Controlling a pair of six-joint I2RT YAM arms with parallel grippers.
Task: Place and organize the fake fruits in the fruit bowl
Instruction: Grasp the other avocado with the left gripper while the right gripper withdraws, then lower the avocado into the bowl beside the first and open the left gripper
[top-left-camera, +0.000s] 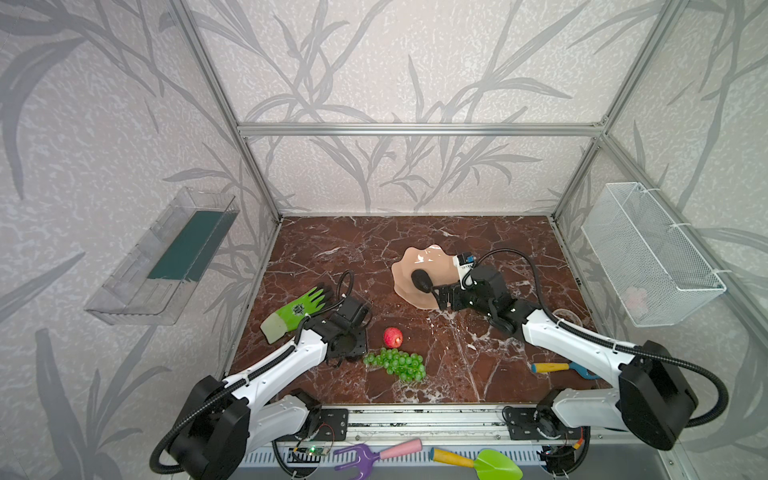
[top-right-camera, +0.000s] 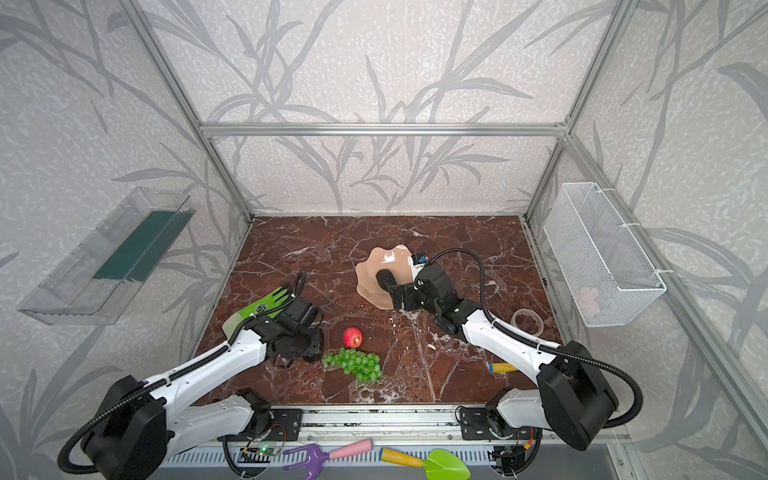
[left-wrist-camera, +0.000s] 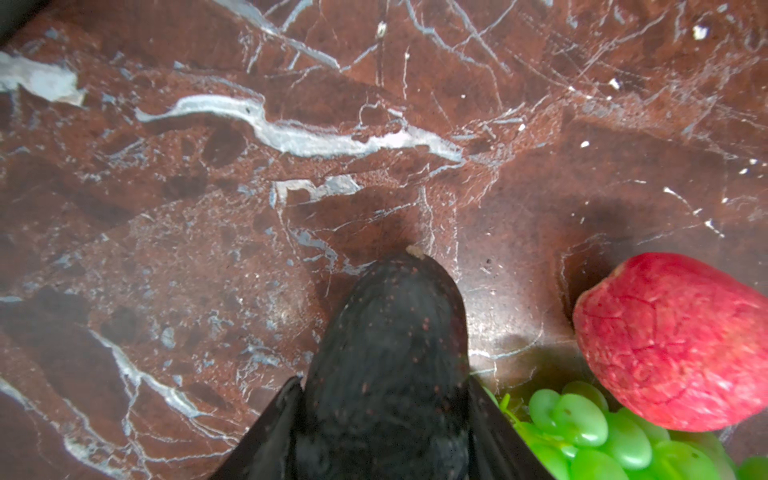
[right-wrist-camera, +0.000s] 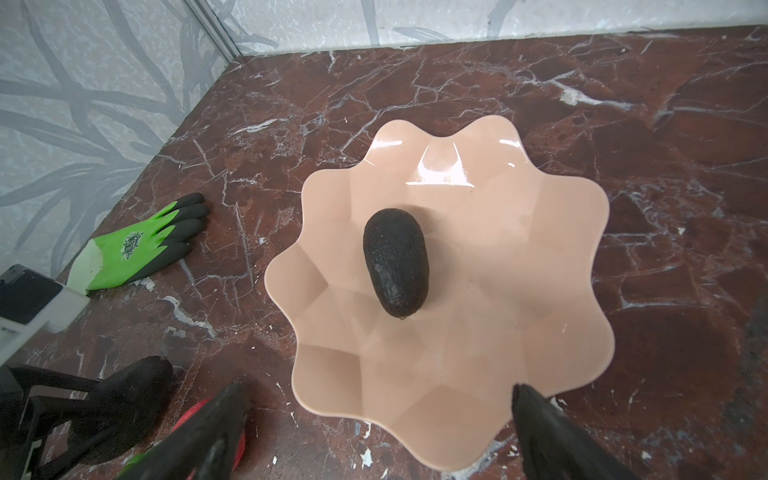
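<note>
Top views: the fruit bowl (top-left-camera: 409, 266) is noted on the counter (top-left-camera: 332, 249), right of centre. The bowl avocado (top-left-camera: 421, 281) lies inside it, long axis slanted toward the right tool (top-left-camera: 441, 296), which is held at the bowl's near rim. The apple (top-right-camera: 352, 337) and the grapes (top-right-camera: 353, 365) are seen on the counter near the front, just beside each other and well apart from the bowl. The left tool (top-left-camera: 349, 347) is lowered just to their left; its grip cannot be told from here. Left wrist view: the left tool (left-wrist-camera: 383, 380) is seen clamped on the gripped avocado (left-wrist-camera: 390, 332), one finger (left-wrist-camera: 270, 436) on each flank. Its long axis is in line with the tool and its narrow stem end points away from it; contact with the counter cannot be told. Right wrist view: the right tool (right-wrist-camera: 378, 390) is recorded with jaws spread wide and nothing held. The bowl avocado (right-wrist-camera: 395, 266) lies on its side mid-bowl, stem nub toward the tool, long axis running to the far rim. A green glove (right-wrist-camera: 141, 249) lies flat on the counter.
</note>
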